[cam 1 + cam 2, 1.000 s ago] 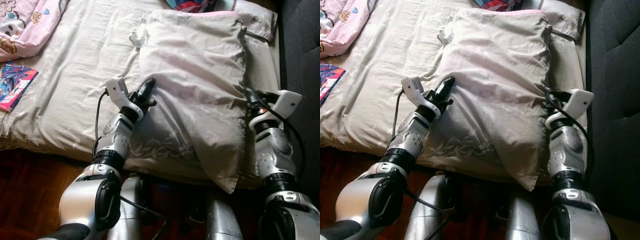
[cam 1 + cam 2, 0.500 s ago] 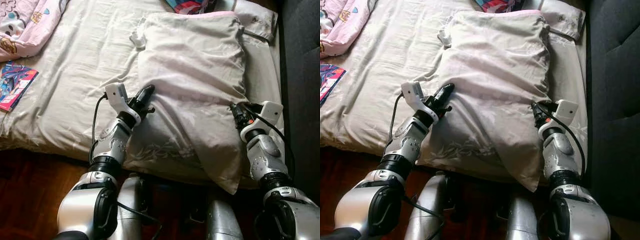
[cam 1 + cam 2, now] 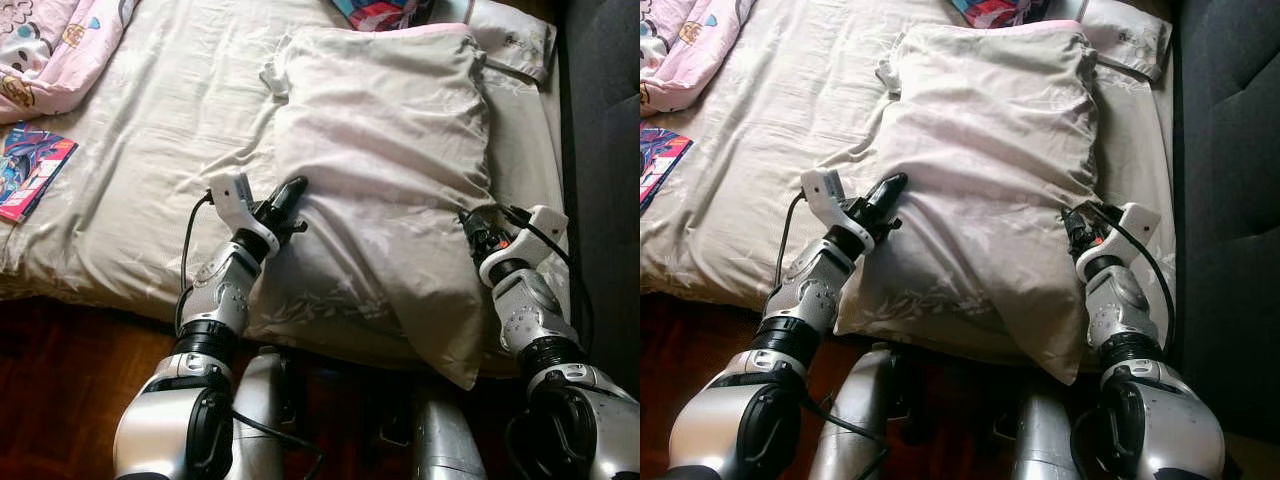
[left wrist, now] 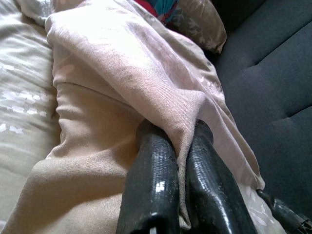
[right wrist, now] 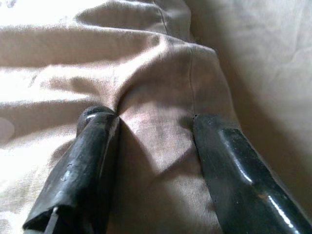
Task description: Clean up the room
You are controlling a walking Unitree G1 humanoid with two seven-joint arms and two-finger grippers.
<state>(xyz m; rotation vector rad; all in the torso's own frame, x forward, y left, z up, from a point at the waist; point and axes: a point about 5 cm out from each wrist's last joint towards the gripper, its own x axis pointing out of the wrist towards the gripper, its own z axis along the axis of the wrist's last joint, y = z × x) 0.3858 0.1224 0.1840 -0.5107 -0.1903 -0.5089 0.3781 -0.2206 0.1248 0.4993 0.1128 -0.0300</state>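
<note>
Large beige fabric pillow (image 3: 385,170), lying on the beige-sheeted bed (image 3: 150,130): left gripper (image 4: 176,163) pinching a fold at its left edge, right gripper (image 5: 153,146) spread astride its right edge, which should close firmly before any level two-handed lift.

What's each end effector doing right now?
Left end effector: closed on a fold of the pillow.
Right end effector: open, fingers straddling the pillow's edge.

Both eye views look steeply down from the head onto the pillow (image 3: 385,170); each wrist view faces its fabric at close range.
</note>
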